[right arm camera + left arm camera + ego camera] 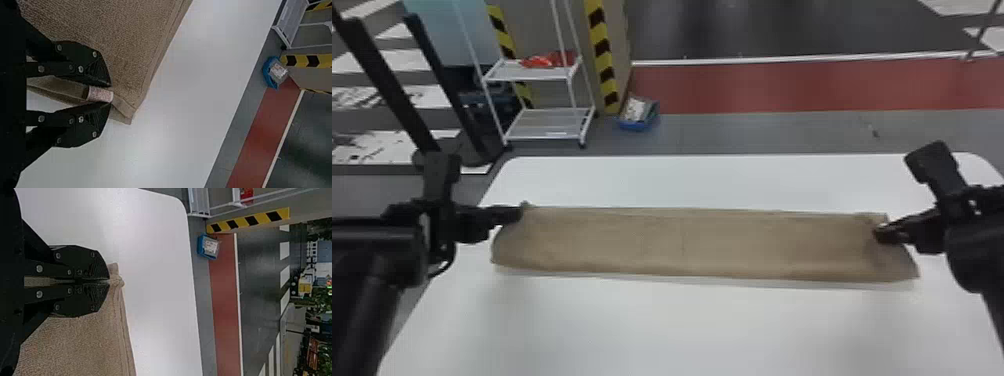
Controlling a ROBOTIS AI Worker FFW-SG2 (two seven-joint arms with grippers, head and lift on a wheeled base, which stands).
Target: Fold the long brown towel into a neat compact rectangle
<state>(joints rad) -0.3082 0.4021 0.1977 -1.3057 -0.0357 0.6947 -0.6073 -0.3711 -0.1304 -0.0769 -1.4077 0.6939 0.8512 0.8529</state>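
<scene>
across the white table (682, 330), the long brown towel (682, 245) stretched sideways. it risked skewing if both arms pulled, because the left gripper (109, 281) was clamped on one corner (116, 282), whereas the right gripper (110, 94) had its fingers apart around a loose fold; lifting too soon could drop that side. the small label (101, 94) between them might snag and drag layers crooked.

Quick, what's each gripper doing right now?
Left gripper: closed on the towel.
Right gripper: open, the towel's label between its tips; whether it grips, unclear.
</scene>
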